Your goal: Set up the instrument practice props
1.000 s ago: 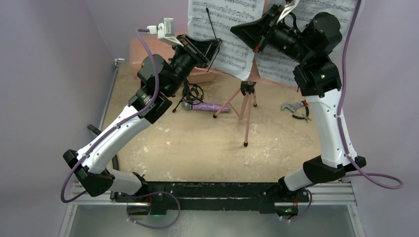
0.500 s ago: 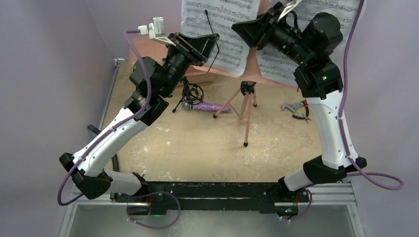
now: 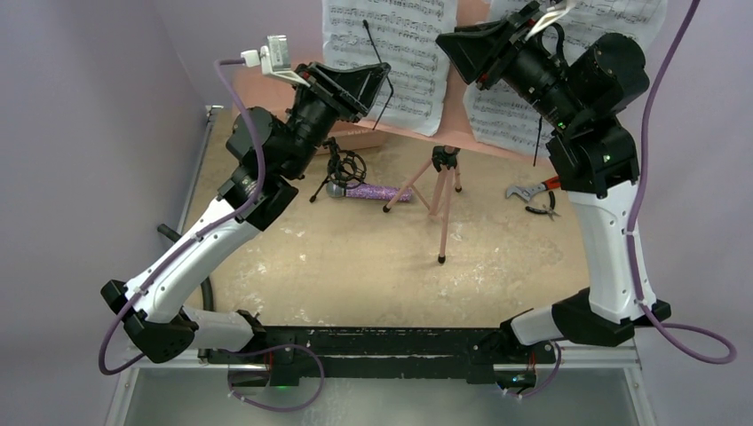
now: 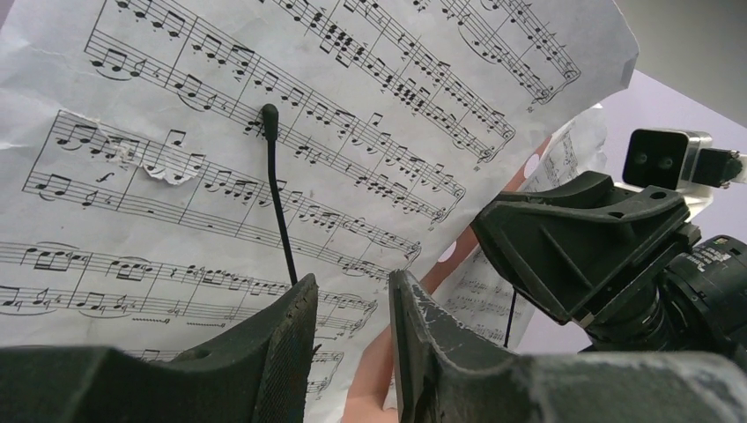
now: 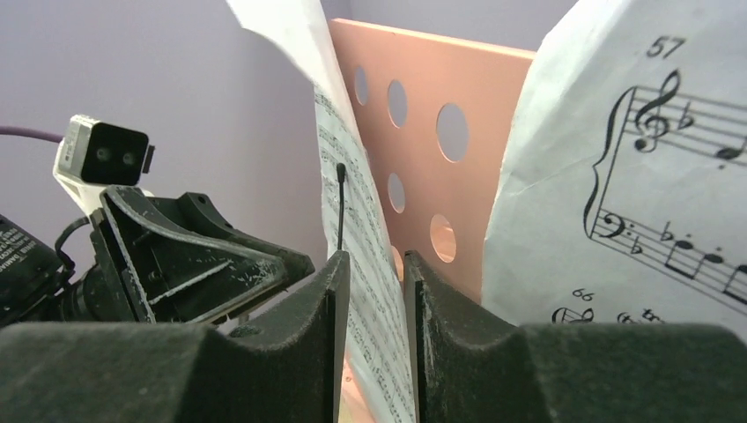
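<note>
The pink music stand [image 3: 441, 191] stands mid-table on its tripod legs, and its perforated desk [image 5: 458, 141] sits high at the back. Two white sheet-music pages rest on the desk, a left page [image 3: 391, 49] and a right page [image 3: 508, 106]. My left gripper [image 3: 380, 86] is at the left page's lower edge, its jaws narrowly apart in front of the page. My right gripper [image 3: 455, 46] is empty in front of the desk, near the left page's right edge [image 5: 357, 220]. The purple microphone [image 3: 377, 192] lies beside the black tripod mic stand [image 3: 342, 167].
A salmon-pink case [image 3: 257, 89] sits at the back left behind my left arm. A red-handled tool [image 3: 537, 191] lies at the right. A thin black wire page holder [image 4: 280, 203] crosses the left page. Purple walls close in at the left and back.
Both arms have moved a little apart, and the desk has stayed in place. The tripod legs, the microphone and the mic stand have not moved.
</note>
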`<action>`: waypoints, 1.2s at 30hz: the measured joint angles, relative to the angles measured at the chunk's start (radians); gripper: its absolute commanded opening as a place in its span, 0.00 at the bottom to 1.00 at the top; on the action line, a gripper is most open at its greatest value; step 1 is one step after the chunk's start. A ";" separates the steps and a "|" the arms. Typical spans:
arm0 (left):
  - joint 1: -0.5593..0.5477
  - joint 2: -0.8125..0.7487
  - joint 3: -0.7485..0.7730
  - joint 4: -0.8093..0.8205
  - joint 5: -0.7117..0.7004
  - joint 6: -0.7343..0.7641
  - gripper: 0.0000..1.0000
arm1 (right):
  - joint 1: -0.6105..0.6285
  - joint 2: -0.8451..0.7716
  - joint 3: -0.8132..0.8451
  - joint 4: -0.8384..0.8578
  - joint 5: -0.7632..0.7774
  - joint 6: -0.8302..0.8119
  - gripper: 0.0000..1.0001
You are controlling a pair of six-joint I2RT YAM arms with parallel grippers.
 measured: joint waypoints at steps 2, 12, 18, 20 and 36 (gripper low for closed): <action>0.000 -0.005 -0.008 0.000 -0.002 0.000 0.37 | 0.000 -0.002 0.001 0.008 0.000 0.001 0.33; 0.000 -0.042 -0.030 -0.005 -0.019 0.000 0.54 | 0.000 0.002 0.003 0.028 -0.002 0.011 0.42; 0.000 -0.076 -0.055 -0.004 -0.037 -0.001 0.65 | 0.000 -0.031 -0.029 0.052 0.018 0.020 0.45; 0.000 -0.084 -0.062 -0.004 -0.041 -0.001 0.68 | 0.000 -0.047 -0.038 0.063 0.028 0.021 0.46; 0.000 -0.127 -0.098 -0.010 -0.070 0.001 0.86 | 0.000 -0.187 -0.202 0.186 0.002 0.026 0.59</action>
